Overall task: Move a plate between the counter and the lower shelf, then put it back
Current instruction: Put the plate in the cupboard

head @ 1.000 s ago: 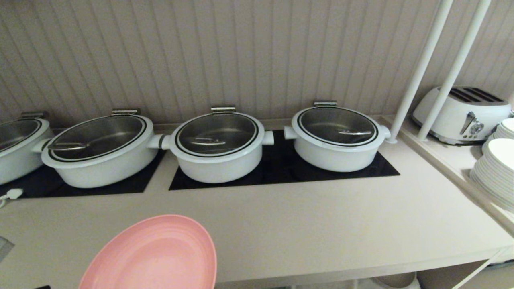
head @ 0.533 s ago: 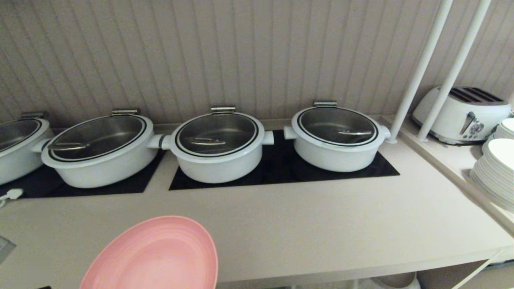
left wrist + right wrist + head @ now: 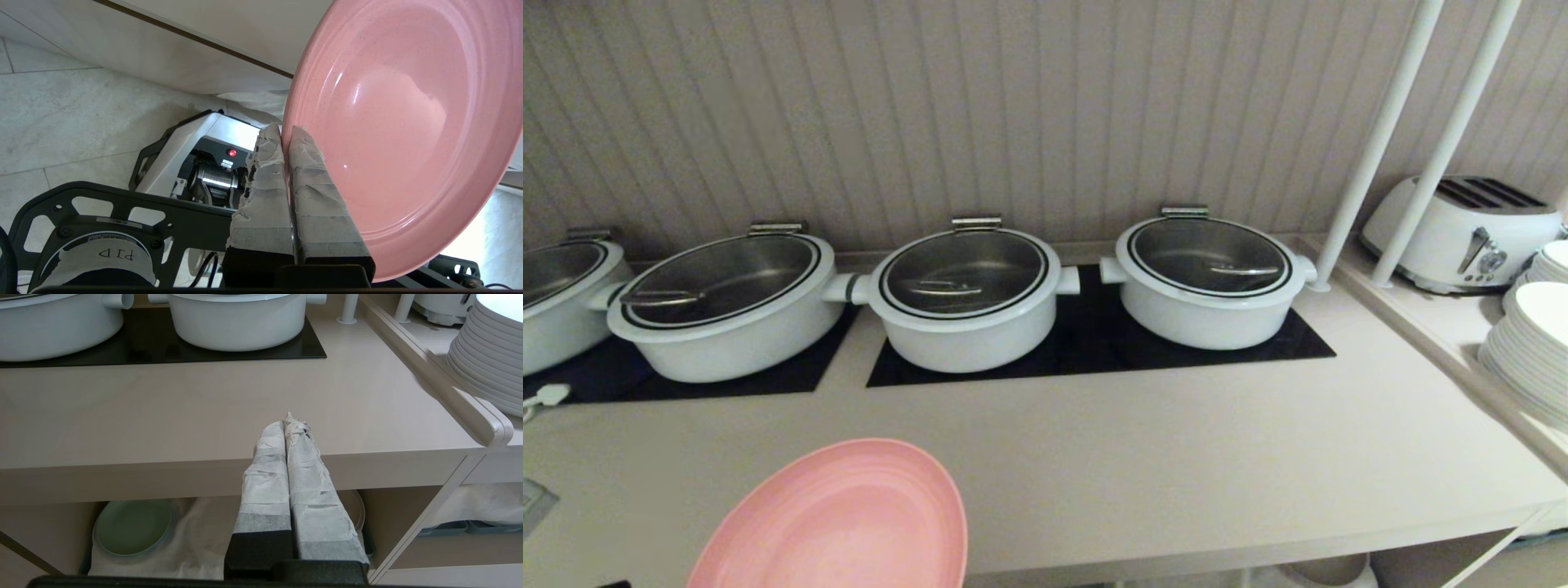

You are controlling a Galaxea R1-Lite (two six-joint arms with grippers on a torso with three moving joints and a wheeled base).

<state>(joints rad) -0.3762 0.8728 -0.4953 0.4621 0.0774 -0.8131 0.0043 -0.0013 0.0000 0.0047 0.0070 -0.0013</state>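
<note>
The pink plate hangs tilted over the front edge of the beige counter, at the lower left of the head view. My left gripper is shut on the plate, its two taped fingers pinching the rim. My right gripper is shut and empty, held in front of the counter edge. Below it the lower shelf shows its white cloth lining.
Several white lidded pots stand on black hob panels at the back. A toaster and stacked white plates are at the right, behind two white poles. A green plate lies in the lower shelf.
The pink plate has barely shifted, a touch lower and to the right in the head view. Nothing else has moved.
</note>
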